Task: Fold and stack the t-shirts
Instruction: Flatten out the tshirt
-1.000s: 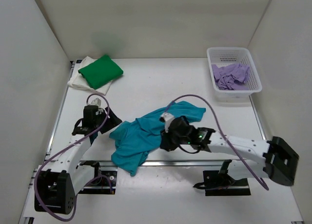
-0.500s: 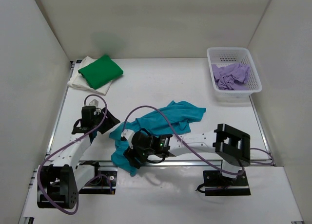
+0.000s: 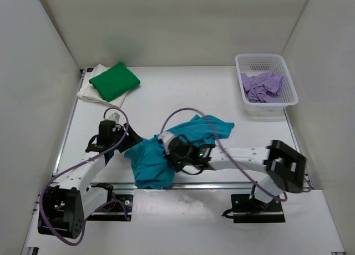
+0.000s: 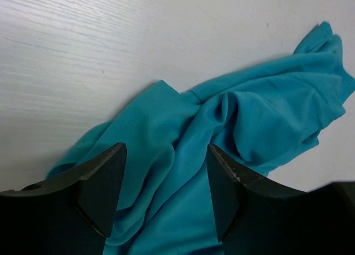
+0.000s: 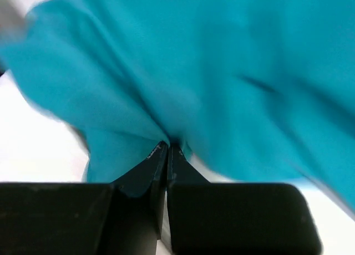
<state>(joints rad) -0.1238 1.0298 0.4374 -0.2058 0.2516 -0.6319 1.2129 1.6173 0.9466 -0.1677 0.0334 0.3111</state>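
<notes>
A crumpled teal t-shirt [image 3: 150,161] lies at the table's near middle; it also fills the left wrist view [image 4: 233,127] and the right wrist view [image 5: 222,72]. My right gripper [image 3: 166,144] is shut on a pinch of the teal cloth [image 5: 168,146] and holds it over the shirt's middle. My left gripper [image 3: 125,137] is open at the shirt's left edge, its fingers [image 4: 100,183] spread above the cloth. A folded green t-shirt [image 3: 114,81] lies on a cream-white one [image 3: 91,94] at the back left. A lilac t-shirt [image 3: 262,87] sits in the basket.
A white mesh basket [image 3: 266,61] stands at the back right. White walls enclose the table on three sides. A metal rail [image 3: 183,185] runs along the near edge, and purple cables loop over both arms.
My right gripper moved from the shirt's right side to its near-left edge, then back up to its middle, dragging cloth with it. The shirt's near part has bunched up. My left gripper shifted slightly right.
</notes>
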